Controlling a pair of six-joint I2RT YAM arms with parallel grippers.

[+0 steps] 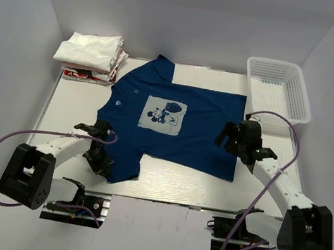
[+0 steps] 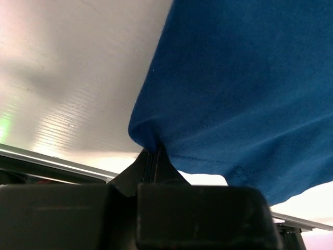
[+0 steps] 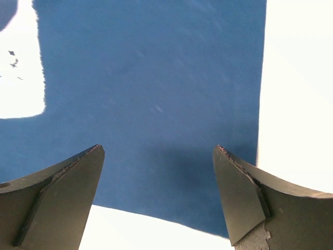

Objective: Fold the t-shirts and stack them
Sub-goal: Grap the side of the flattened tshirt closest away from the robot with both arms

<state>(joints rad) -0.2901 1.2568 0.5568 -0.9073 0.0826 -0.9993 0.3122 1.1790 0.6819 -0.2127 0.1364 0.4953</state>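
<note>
While the left tool (image 2: 155, 152) pinches a corner of the soft navy shirt (image 1: 203, 137), the right tool (image 3: 157, 152) hangs spread.

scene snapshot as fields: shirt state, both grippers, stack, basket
shirt: navy t-shirt, spread flat on table, print up, not yet folded
left gripper: shut on the shirt's near-left edge
right gripper: open, above the shirt's near-right corner, gripping nothing
stack: folded white t-shirts on a red-printed shirt, far left
basket: white mesh basket, far right, apart from the shirt
</note>
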